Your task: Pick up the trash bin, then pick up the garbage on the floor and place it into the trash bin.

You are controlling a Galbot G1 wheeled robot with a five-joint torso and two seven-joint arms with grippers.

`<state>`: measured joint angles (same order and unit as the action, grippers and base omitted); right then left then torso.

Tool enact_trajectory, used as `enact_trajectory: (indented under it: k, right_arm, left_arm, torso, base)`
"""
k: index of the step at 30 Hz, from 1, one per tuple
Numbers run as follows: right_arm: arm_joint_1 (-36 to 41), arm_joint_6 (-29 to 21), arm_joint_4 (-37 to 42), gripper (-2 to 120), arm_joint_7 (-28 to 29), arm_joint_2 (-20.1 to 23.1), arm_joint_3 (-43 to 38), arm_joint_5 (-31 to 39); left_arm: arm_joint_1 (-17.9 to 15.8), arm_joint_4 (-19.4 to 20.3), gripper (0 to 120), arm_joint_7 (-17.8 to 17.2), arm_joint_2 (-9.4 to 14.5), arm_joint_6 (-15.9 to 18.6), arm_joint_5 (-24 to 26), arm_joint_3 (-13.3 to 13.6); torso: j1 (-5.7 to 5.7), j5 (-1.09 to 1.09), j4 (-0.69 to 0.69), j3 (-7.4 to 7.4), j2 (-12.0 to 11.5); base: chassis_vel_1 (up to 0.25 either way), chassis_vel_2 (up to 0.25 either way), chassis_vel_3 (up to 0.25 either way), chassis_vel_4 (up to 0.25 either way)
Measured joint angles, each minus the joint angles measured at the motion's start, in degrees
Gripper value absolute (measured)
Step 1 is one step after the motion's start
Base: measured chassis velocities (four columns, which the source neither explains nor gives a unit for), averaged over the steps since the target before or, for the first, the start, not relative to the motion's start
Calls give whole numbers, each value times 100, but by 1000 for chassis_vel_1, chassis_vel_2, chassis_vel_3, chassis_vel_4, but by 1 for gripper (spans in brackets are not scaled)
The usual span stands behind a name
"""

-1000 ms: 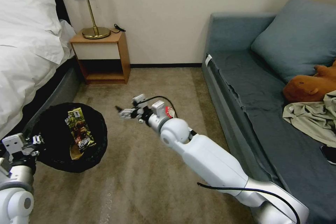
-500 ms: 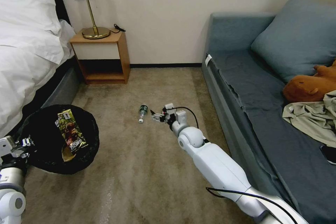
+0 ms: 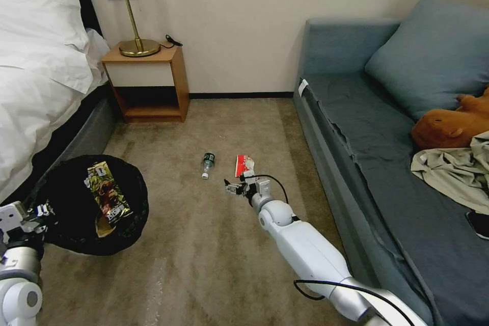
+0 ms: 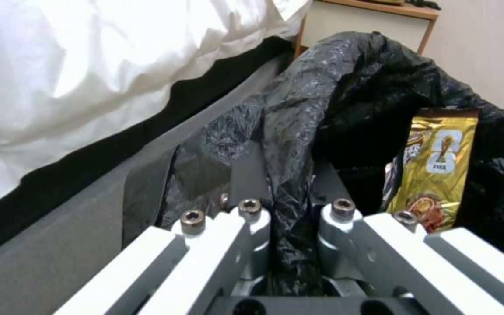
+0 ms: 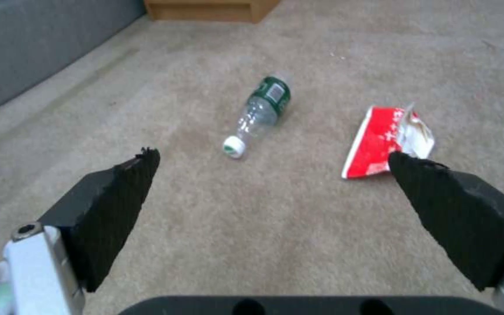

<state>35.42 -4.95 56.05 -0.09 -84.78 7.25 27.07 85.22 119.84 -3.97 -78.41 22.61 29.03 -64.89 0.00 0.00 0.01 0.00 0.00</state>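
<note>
The trash bin (image 3: pixel 76 234), lined with a black bag, hangs low at the left. My left gripper (image 3: pixel 31 212) is shut on its rim, and the left wrist view shows the fingers (image 4: pixel 252 218) clamped on the bag fold (image 4: pixel 287 144). A gold-brown wrapper (image 3: pixel 106 195) (image 4: pixel 437 170) lies inside the bin, with a tan scrap (image 3: pixel 104 225) under it. On the carpet lie a small clear bottle with a green label (image 3: pixel 207 164) (image 5: pixel 262 113) and a red-and-white packet (image 3: pixel 244 164) (image 5: pixel 382 141). My right gripper (image 3: pixel 232 187) (image 5: pixel 272 157) hovers open just short of both.
The bed (image 3: pixel 35 76) and its grey base run along the left. A wooden nightstand (image 3: pixel 147 81) with a lamp stands at the back wall. A blue sofa (image 3: pixel 387 127) fills the right side. Open carpet (image 3: pixel 204 254) lies between them.
My right arm swung right from beside the bin and dropped toward the floor, uncovering the bottle and the red packet. The left arm with the bin shifted slightly left and down.
</note>
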Motion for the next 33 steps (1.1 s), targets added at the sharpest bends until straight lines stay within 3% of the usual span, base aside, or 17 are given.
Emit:
enact_trajectory:
  k: [10,33]
  right_arm:
    - [80,74,-19,100,-81,-44,22,-140]
    - [283,128,151,100,-64,84,1,-265]
  left_arm:
    - [73,-43,5,29,5,-76,10,-114]
    - [58,-96,5,66,-5,-145,-67,-99]
  torso:
    - [0,0,0,0,0]
    - [0,1,0,0,0]
  base:
    - [-27,27,16,-27]
    - [-166,165,162,-168]
